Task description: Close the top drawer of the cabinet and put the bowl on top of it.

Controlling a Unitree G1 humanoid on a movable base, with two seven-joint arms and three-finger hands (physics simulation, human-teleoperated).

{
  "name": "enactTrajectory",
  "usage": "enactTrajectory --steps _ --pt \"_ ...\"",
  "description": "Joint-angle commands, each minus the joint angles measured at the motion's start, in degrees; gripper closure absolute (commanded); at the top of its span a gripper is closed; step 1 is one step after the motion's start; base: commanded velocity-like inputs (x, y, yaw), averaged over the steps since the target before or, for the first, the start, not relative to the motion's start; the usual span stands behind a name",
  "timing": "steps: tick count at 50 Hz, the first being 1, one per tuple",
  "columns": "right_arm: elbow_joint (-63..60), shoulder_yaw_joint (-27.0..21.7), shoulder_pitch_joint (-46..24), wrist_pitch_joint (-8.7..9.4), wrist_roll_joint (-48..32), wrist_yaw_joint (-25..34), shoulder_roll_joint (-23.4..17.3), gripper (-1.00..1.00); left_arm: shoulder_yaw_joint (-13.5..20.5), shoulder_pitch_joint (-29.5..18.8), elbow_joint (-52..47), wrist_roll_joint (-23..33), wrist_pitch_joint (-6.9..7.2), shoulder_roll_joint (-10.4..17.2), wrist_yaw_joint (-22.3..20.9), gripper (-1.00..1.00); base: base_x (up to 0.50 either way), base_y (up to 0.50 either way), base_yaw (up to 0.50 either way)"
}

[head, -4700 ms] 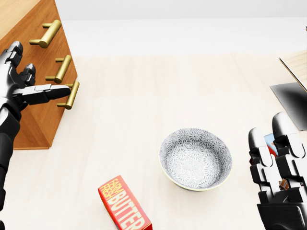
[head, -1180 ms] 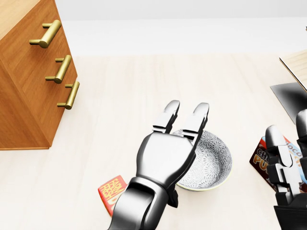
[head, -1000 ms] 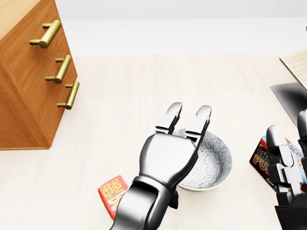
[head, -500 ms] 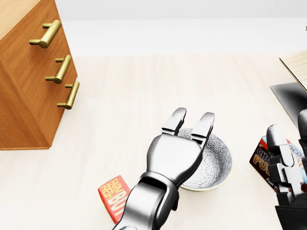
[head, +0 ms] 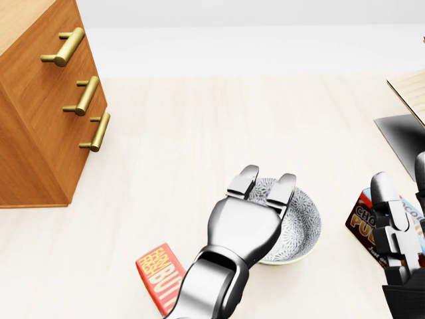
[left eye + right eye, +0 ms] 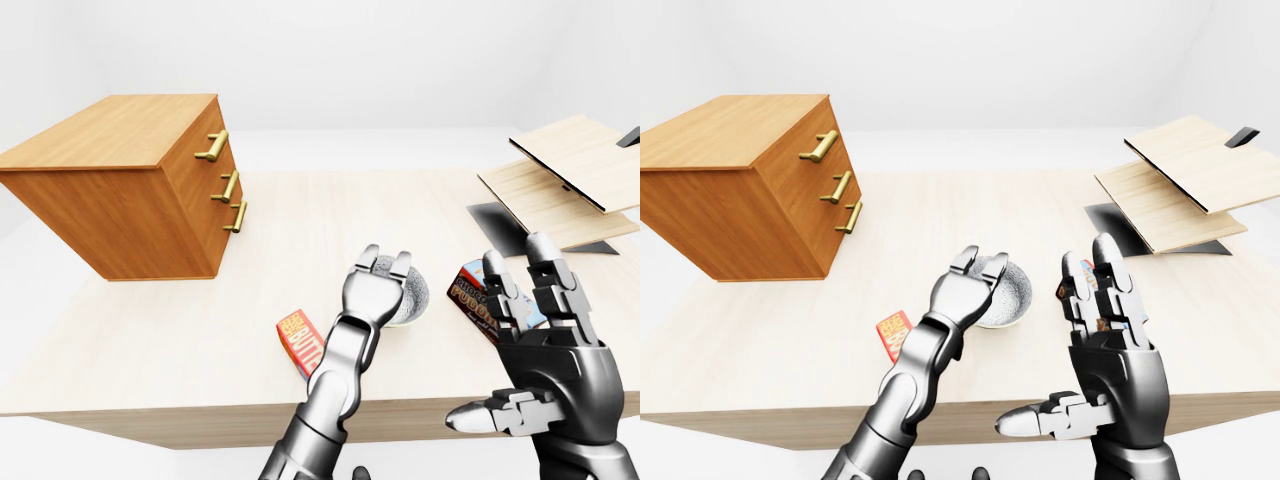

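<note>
Cabinet (image 6: 120,185): wooden, upper left of the left-eye view; three brass handles (image 5: 85,95) on its face, all three drawer fronts flush.
Bowl (image 5: 302,222): patterned grey-white, on the pale table (image 5: 199,133) at lower centre of the head view, well apart from the cabinet; its left half is hidden under the left hand.
Left hand (image 5: 251,219): reaches in from the bottom edge, palm down over the bowl; two fingertips (image 5: 246,181) lie extended over the upper rim. Whether the fingers grip the rim cannot be told.
Right hand (image 6: 545,340): raised at lower right of the left-eye view, fingers spread wide and upright, thumb pointing left, holding nothing.
Butter box (image 5: 158,278): red, lying flat just left of the left forearm, near the bottom edge.
Pudding box (image 5: 364,222): lower right of the head view, partly behind the right hand's fingers.
Boards (image 6: 560,175): pale wooden panels stacked at upper right, above a dark mat (image 5: 404,139).
</note>
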Motion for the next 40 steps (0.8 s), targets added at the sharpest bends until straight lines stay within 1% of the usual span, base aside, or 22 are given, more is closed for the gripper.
enactTrajectory --steps 1,11,18,22,40 --pt "0.0 0.0 0.1 0.00 0.1 0.2 0.1 -1.00 0.3 -0.4 1.6 0.8 0.00 -0.1 -0.3 -1.00 0.00 0.00 0.00" --pt "-0.2 -0.2 0.3 0.00 0.3 0.3 0.2 -1.00 0.2 -0.6 1.9 1.3 0.00 -0.4 -0.7 -1.00 0.00 0.00 0.00" --pt "-0.1 -0.3 -0.1 0.00 0.2 0.3 0.2 -1.00 1.3 -1.9 4.0 0.6 0.00 -0.4 -0.5 -1.00 0.00 0.00 0.00" --pt "-0.3 -0.1 0.2 0.00 0.2 0.3 0.2 -1.00 1.9 -2.6 5.4 -0.5 0.00 -0.4 0.3 -1.00 0.00 0.00 0.00" --pt "-0.4 -0.2 0.1 0.00 0.3 0.1 0.1 -1.00 1.8 -3.0 8.3 -1.0 0.00 -0.6 1.8 -1.00 0.00 0.00 0.00"
